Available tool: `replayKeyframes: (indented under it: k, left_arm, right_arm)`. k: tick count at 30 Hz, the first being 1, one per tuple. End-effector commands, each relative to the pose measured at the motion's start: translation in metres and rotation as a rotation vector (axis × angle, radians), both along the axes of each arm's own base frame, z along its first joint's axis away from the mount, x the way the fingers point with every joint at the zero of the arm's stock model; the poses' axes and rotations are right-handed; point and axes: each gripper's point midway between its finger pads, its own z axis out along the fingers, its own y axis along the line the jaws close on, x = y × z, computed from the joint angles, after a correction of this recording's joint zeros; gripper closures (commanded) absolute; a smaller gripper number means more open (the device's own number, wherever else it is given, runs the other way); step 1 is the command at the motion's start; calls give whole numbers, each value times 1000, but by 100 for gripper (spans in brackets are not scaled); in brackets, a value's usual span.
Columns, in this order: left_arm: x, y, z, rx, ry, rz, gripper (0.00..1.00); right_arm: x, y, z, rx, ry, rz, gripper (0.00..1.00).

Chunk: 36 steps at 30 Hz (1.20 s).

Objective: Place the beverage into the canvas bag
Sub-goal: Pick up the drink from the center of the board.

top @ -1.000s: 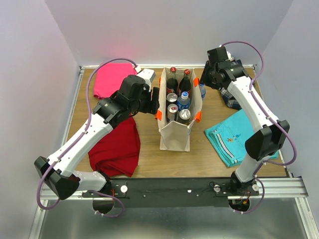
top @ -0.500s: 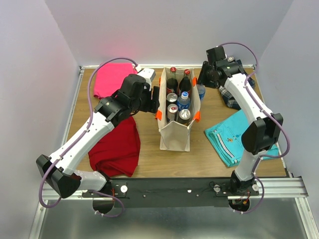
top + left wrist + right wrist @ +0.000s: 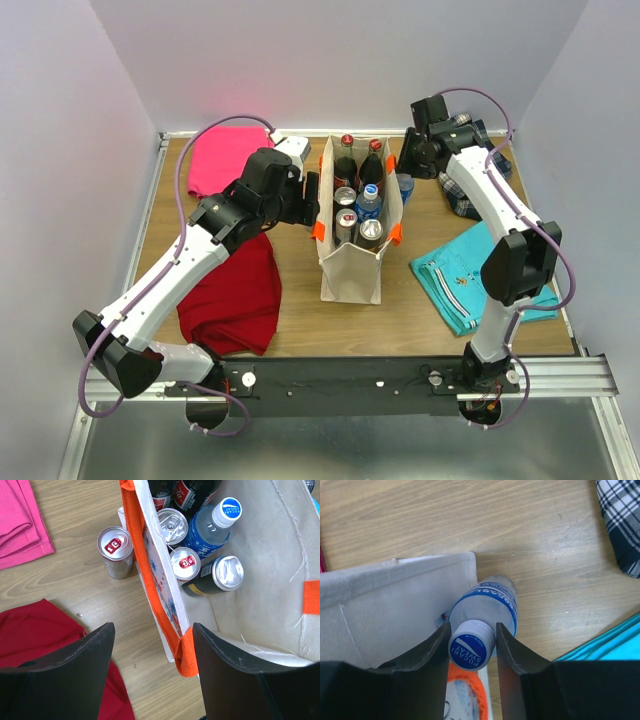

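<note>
**Right end effector at bottle cap; bag standing open**

My right end effector [image 3: 472, 630] has its two black fingers on either side of the round blue cap of a clear plastic bottle [image 3: 485, 602]. I see no gap at the cap, but cannot tell whether the pinch is firm. The bottle has a blue label and stands on the wood-grain counter [image 3: 420, 515], just beside the outer wall of the canvas bag [image 3: 350, 275], not inside it.

My left end effector [image 3: 152, 630] is spread wide and released. It hovers outside the bag's left wall where the orange webbing strap [image 3: 137, 540] runs. The bag is boxy, of coarse cream weave. Inside stand shiny cans [image 3: 182, 562] and a second blue-capped bottle [image 3: 215, 527]. One can [image 3: 116, 550] sits outside, near soft red cloth [image 3: 35, 635].
</note>
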Motion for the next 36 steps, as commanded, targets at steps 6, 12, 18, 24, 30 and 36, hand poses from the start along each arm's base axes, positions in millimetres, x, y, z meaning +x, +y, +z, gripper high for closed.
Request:
replayKeyframes:
  k: [6, 12, 18, 24, 30, 36]
  left_arm:
    - [0, -4, 6, -31, -7, -14, 27]
    - [-4, -7, 5, -37, -2, -42, 27]
    - [-10, -9, 8, -47, -5, -78, 27]
    - [-16, -11, 6, -44, 5, -112, 27]
    - [-20, -8, 3, -37, 15, -119, 27]
    - [-23, -5, 4, -30, 10, -120, 27]
  right_arm:
    - [-9, -7, -5, -46, 60, 21, 99]
    - [-2, -10, 32, -41, -40, 15, 99]
    - [1, -17, 67, -50, -122, -14, 99]
    - [-8, -22, 82, -51, -135, -30, 99]
    - [-20, -30, 97, -62, -142, -43, 99]
    - [-37, -39, 123, -83, -171, -46, 99]
